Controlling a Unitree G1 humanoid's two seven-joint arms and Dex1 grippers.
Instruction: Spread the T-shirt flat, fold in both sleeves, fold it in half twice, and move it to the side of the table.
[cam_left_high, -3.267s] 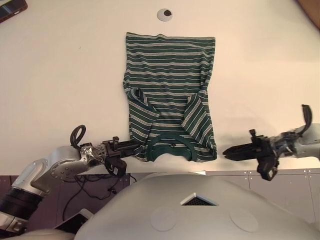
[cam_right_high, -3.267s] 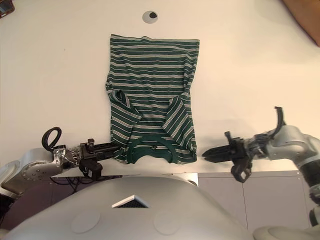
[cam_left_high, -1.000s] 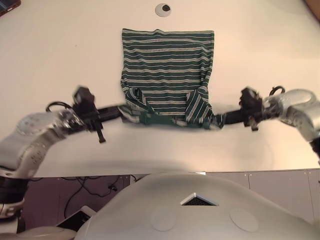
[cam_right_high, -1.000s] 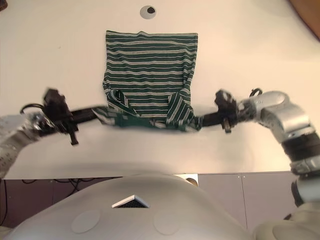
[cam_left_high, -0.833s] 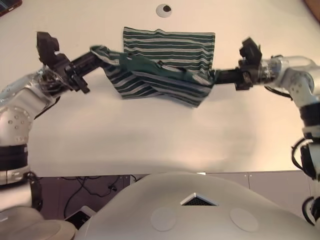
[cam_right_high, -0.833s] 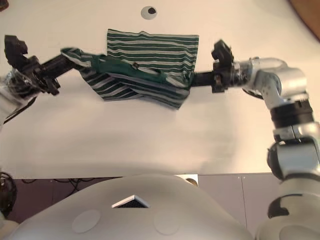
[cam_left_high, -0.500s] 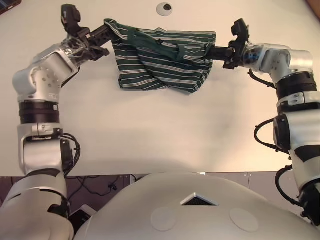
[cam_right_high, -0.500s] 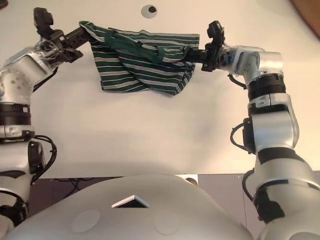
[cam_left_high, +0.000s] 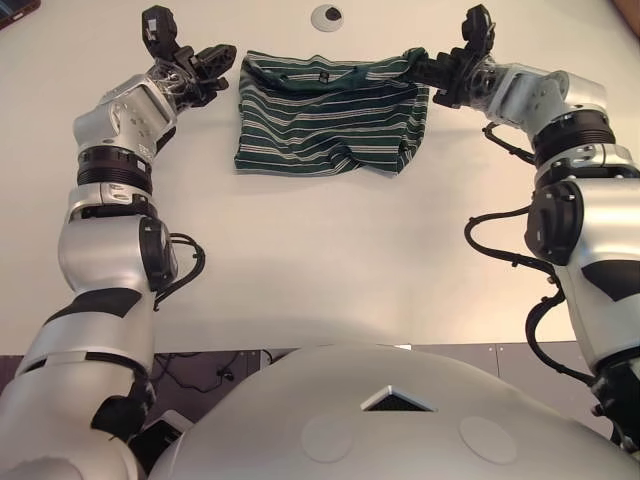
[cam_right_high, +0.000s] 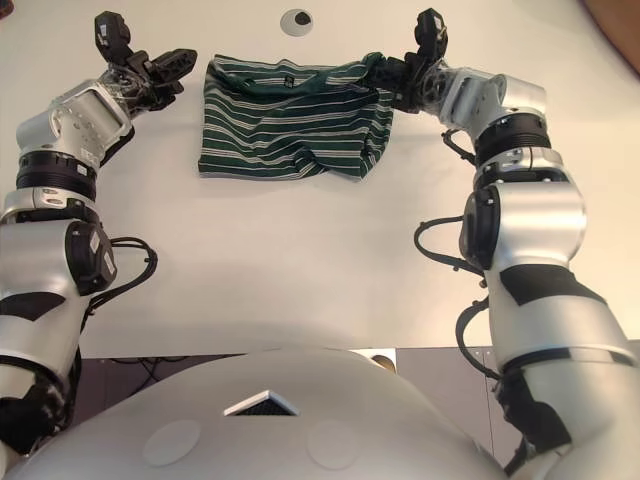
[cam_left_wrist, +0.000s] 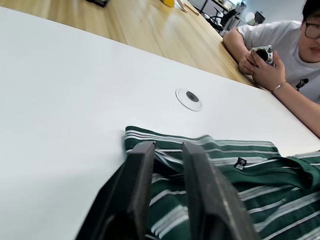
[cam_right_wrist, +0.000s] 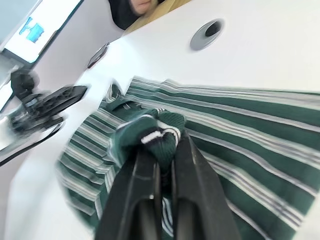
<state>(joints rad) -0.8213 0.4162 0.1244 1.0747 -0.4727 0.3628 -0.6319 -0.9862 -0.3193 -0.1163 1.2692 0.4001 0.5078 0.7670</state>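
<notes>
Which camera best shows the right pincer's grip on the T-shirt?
The right wrist view: the right pincer shows close up, clamped on a bunched fold of the T-shirt. The eye views show that grip small, at the shirt's far right corner. The left wrist view shows the shirt's opposite edge.

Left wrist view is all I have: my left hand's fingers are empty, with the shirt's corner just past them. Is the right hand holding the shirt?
Observer: Yes. The right hand is shut on a bunched bit of the shirt at its far right corner.
Operator: Did the half fold land cleanly on the near side?
Observer: Mostly. The near edge runs as one straight fold, but its right end is puckered.
Operator: And where on the table is it?
Observer: Far out on the table, about midway between the two arms, not off to a side. The left hand is open, beside the shirt's far left corner.
</notes>
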